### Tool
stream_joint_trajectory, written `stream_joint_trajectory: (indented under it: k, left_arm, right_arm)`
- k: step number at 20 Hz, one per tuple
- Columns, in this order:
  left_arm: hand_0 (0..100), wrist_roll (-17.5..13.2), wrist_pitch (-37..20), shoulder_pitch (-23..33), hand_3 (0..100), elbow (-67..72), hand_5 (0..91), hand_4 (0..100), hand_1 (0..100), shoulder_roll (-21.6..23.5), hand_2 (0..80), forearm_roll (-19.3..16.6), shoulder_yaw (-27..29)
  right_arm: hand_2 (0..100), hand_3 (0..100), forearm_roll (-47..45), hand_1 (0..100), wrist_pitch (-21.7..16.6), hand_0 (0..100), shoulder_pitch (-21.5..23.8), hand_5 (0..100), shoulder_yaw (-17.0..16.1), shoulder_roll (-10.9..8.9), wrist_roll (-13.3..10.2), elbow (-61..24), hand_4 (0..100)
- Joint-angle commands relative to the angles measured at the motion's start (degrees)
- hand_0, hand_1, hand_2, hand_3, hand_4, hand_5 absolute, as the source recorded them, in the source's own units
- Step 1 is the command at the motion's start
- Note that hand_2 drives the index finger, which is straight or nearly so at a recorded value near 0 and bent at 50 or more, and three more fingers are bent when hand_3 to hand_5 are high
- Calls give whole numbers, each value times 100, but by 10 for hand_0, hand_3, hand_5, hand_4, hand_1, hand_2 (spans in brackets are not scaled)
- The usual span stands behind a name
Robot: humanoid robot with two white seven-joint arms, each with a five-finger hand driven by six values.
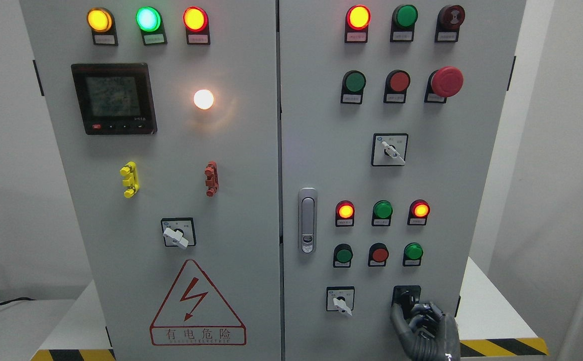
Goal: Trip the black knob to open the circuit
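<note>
Gripping black knob, right robot hand.

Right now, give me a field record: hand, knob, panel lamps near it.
right hand: dark fingered hand at the lower right of the grey cabinet door, fingers curled on the knob
target: black rotary knob on its black square plate
contact: touching; knob position hidden
lamp row above: red lamp lit, green lamp unlit, second red lamp lit
left hand: not in view

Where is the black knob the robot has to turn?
In the head view, the black knob sits low on the right door, right of a white selector switch, under the right hand.
</note>
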Motion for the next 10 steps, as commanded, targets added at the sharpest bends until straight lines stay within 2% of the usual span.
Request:
stream_joint_trajectory:
  k: [1, 10]
  left_arm:
    - [120, -1, 2, 0, 0, -3, 0, 0, 389, 3, 0, -176, 0]
    - [120, -1, 2, 0, 0, -3, 0, 0, 389, -6, 0, -176, 0]
  right_arm:
    - [517, 852, 42, 838, -54, 358, -4, 973, -10, 0, 101, 2, 858]
    - [503, 843, 68, 836, -54, 350, -4, 972, -19, 0, 92, 10, 851]
